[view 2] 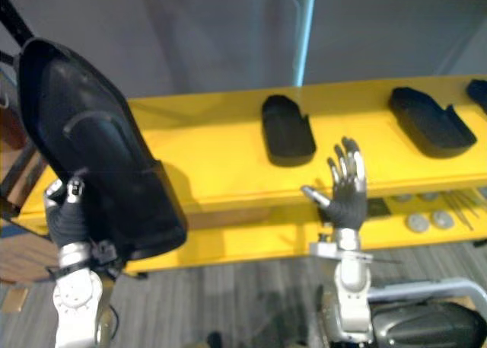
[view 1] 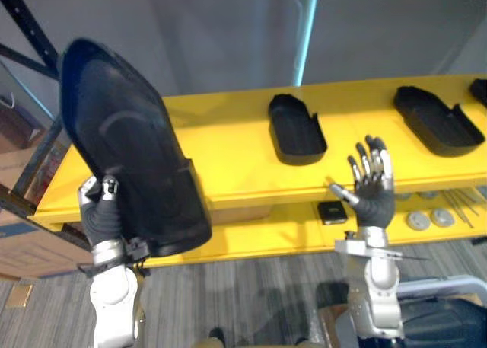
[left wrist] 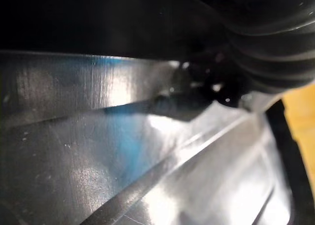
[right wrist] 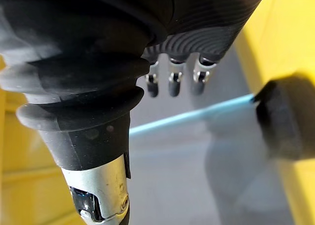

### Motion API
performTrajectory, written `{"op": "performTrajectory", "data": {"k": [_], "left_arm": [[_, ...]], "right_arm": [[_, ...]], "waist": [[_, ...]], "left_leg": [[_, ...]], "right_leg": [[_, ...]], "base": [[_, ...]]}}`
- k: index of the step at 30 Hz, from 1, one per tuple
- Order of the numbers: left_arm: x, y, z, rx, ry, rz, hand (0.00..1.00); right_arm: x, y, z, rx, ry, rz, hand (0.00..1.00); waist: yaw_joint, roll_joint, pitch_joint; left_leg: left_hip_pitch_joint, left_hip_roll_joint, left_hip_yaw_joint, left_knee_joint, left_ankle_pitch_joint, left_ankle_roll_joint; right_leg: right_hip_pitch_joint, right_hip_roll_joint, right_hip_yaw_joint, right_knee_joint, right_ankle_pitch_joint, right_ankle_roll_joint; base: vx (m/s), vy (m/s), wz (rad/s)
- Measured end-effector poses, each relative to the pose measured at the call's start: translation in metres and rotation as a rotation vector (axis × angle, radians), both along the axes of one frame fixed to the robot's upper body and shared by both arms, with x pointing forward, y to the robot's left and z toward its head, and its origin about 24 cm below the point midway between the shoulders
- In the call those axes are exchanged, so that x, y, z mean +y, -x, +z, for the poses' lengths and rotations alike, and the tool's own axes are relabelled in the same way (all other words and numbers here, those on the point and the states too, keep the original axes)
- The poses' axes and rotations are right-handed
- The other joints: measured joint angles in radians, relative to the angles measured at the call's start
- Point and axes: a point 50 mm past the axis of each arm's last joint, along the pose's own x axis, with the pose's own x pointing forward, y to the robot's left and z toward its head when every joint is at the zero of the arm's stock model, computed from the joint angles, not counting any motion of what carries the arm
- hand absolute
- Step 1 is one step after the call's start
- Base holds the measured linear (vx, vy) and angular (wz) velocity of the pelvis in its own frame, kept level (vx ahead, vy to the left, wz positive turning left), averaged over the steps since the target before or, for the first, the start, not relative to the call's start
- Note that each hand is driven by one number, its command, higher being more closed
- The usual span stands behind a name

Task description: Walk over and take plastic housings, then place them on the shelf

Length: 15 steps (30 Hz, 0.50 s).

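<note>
Closest in, on the left: a big black plastic housing [view 1: 125, 142], lifted clear of the shelf and tilted, narrow end up. Grasped by its long left side, a little below the middle, by the left hand [view 1: 99, 215], one silver finger [view 1: 111, 186] hooked onto the near edge, the rest tucked behind. From the left wrist, glossy dark plastic with raised ridges, right against the ribbed cover.

Further right and a little beyond: the right hand [view 1: 373, 192], raised upright before the shelf's front edge, fingers straight and spread, thumb out to the side, holding nothing. Same relaxed fingers [right wrist: 170, 82] in the right wrist view.

Below both arms: grey carpet [view 1: 251, 287].

Beyond the hands: a yellow shelf [view 1: 228, 165] running across. On its top level, well apart from each other, a second housing [view 1: 295, 129] near the middle and a third housing [view 1: 437, 119] toward the right, both lying flat with the hollow side up. At the far right edge, part of another dark housing [view 1: 481, 90], cut off.

On the lower level: a small dark square block [view 1: 332, 211], then round silver discs [view 1: 430, 218] and thin metal rods [view 1: 462, 205] further right.

Left of the shelf: a dark rack upright [view 1: 27, 20] and a brown cardboard box [view 1: 30, 257]. Farthest back, a grey wall [view 1: 213, 36] with a pale blue vertical strip [view 1: 308, 28].
</note>
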Motion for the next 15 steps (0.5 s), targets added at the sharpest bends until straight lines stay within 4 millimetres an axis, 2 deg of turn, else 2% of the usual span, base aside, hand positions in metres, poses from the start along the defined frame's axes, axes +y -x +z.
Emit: {"op": "performTrajectory", "data": {"k": [2, 4, 5, 7, 9, 13, 15], "left_arm": [[0.008, -0.009, 0.009, 0.005, -0.062, -0.009, 1.00], [0.018, -0.028, 0.013, 0.026, -0.096, 0.000, 1.00], [0.030, -0.043, 0.014, 0.066, -0.111, 0.027, 1.00], [0.047, -0.054, 0.014, 0.116, -0.108, 0.072, 1.00], [0.068, -0.074, 0.009, 0.223, -0.082, 0.123, 1.00], [0.104, -0.098, -0.003, 0.404, -0.018, 0.230, 1.00], [0.124, -0.106, 0.002, 0.474, 0.014, 0.294, 1.00]], "right_arm": [[-0.001, 0.000, -0.001, 0.014, 0.008, 0.001, 0.00], [-0.008, 0.004, -0.004, 0.034, 0.038, -0.010, 0.00], [-0.012, 0.008, -0.005, 0.045, 0.063, -0.015, 0.00], [-0.013, 0.012, -0.002, 0.039, 0.094, -0.013, 0.00], [-0.014, 0.017, -0.002, 0.058, 0.118, 0.018, 0.00], [-0.012, 0.022, -0.012, 0.113, 0.120, 0.076, 0.00], [-0.009, 0.027, -0.020, 0.167, 0.117, 0.100, 0.00]], "waist": [[-0.010, 0.002, -0.001], [-0.014, 0.009, -0.005], [-0.024, 0.017, -0.010], [-0.046, 0.021, -0.011], [-0.077, 0.022, -0.011], [-0.116, 0.022, -0.011], [-0.138, 0.024, -0.010]], "left_leg": [[0.000, 0.002, 0.025, 0.000, 0.000, 0.000], [0.005, 0.002, 0.049, -0.002, 0.000, 0.000], [0.007, 0.001, 0.062, -0.005, 0.000, 0.000], [0.008, 0.000, 0.081, -0.008, 0.000, 0.000], [0.013, -0.002, 0.104, -0.010, 0.000, 0.001], [0.020, 0.003, 0.141, -0.014, 0.000, 0.001], [0.030, 0.004, 0.161, -0.016, 0.000, 0.001]], "right_leg": [[-0.005, 0.004, 0.018, -0.019, 0.016, -0.001], [-0.008, 0.007, 0.038, -0.036, 0.030, -0.001], [-0.016, 0.008, 0.057, -0.042, 0.039, 0.000], [-0.023, 0.010, 0.082, -0.048, 0.049, 0.000], [-0.031, 0.014, 0.104, -0.054, 0.058, -0.002], [-0.050, 0.024, 0.143, -0.055, 0.067, -0.005], [-0.055, 0.028, 0.167, -0.054, 0.069, -0.006]], "base": [[-0.04, 0.016, -0.36], [-0.02, 0.016, -0.34], [0.00, 0.025, -0.36], [0.01, 0.023, -0.33], [0.01, 0.016, -0.29], [-0.01, -0.003, -0.31], [-0.03, -0.007, -0.25]]}}
